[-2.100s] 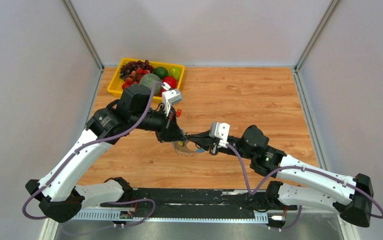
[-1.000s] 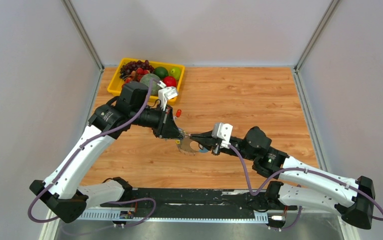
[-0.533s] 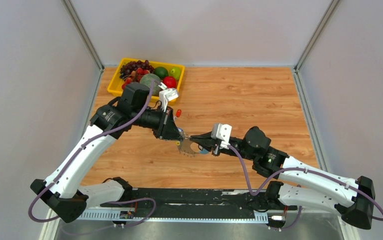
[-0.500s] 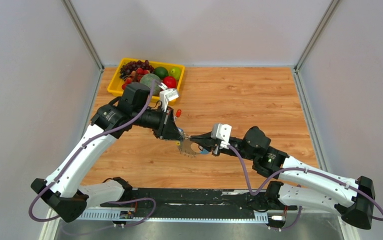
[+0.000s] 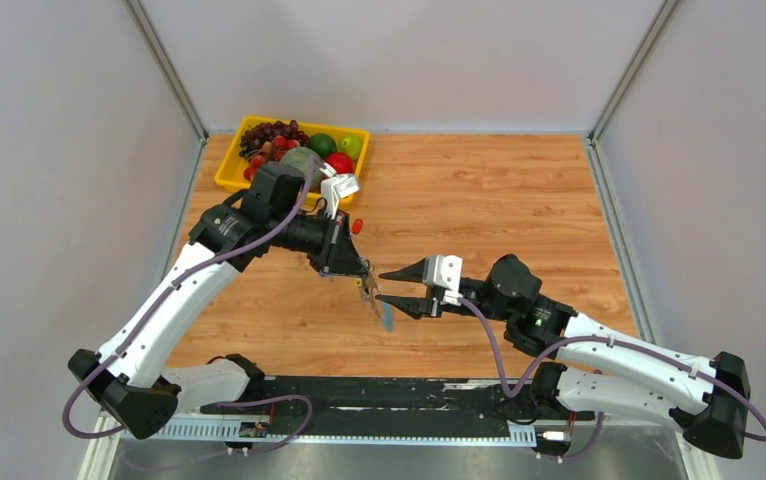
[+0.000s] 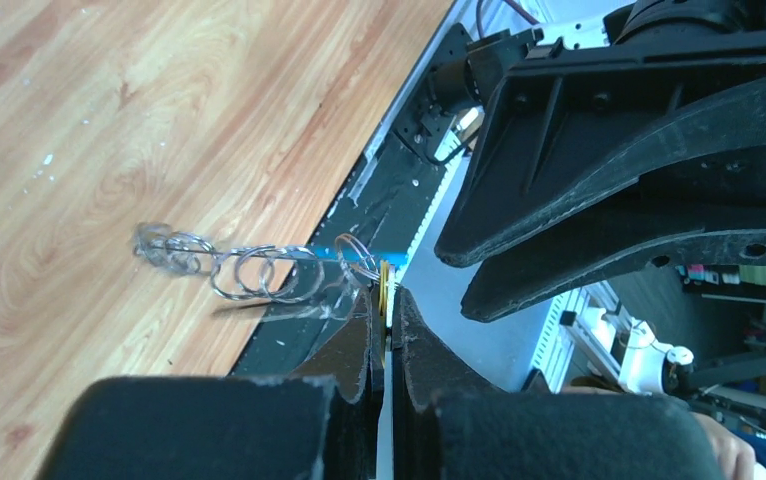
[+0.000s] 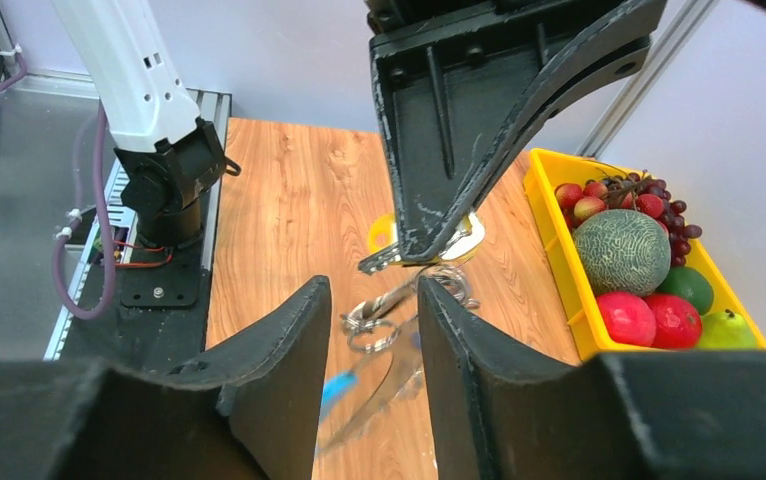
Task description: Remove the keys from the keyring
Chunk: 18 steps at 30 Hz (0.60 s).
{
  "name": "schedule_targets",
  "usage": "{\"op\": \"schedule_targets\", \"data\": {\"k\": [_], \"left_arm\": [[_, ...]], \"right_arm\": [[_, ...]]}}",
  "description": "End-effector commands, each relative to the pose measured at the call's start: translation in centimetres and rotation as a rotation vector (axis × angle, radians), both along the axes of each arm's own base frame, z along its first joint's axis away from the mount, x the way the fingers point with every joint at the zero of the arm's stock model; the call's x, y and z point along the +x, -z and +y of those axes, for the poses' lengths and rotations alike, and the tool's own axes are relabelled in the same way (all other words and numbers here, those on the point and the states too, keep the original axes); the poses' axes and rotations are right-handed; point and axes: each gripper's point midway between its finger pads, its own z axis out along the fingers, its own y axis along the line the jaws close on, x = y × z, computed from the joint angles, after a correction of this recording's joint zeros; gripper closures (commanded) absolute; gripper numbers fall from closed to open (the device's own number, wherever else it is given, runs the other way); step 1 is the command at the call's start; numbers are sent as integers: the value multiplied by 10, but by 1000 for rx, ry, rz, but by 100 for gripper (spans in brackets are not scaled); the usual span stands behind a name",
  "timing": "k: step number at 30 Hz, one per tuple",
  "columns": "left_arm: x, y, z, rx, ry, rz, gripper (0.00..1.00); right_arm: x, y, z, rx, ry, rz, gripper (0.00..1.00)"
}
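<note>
My left gripper (image 5: 362, 278) is shut on a small yellow piece at one end of the keyring (image 5: 379, 303) and holds it above the table. The keyring hangs down from it, with silver loops and a bright blue strap (image 5: 387, 320) at its low end. In the left wrist view the shut gripper (image 6: 387, 295) pinches the yellow piece, and the loops (image 6: 259, 270) trail to the left. My right gripper (image 5: 387, 288) is open, beside the hanging keyring. In the right wrist view the gripper (image 7: 374, 300) frames the blurred keys (image 7: 399, 365) without touching them.
A yellow tray (image 5: 227, 170) with grapes, a melon, apples and other fruit stands at the back left, behind the left arm. A small red object (image 5: 357, 225) lies on the wooden table near the left wrist. A black rail (image 5: 389, 392) runs along the near edge.
My right gripper has opened and let go of the keyring. The ring, stretched between both grippers before, now hangs and swings from the left gripper alone.
</note>
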Motion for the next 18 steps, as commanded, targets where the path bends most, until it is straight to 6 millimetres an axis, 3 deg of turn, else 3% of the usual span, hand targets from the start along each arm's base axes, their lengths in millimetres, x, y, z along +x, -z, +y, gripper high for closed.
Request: {"op": "schedule_targets", "data": {"k": [1,6,18], "left_arm": [[4,-34,-1,-61,-1,-111,100],[2,-36,0,-67,5,-114,100],[-11,-39,0,-94,65,-139,100]], "right_arm": [[-10,-31,0,74,-44,-60,59],[-10,-32,-1,75,-45,-56,64],[4,-34,2,82,25,-12,66]]}}
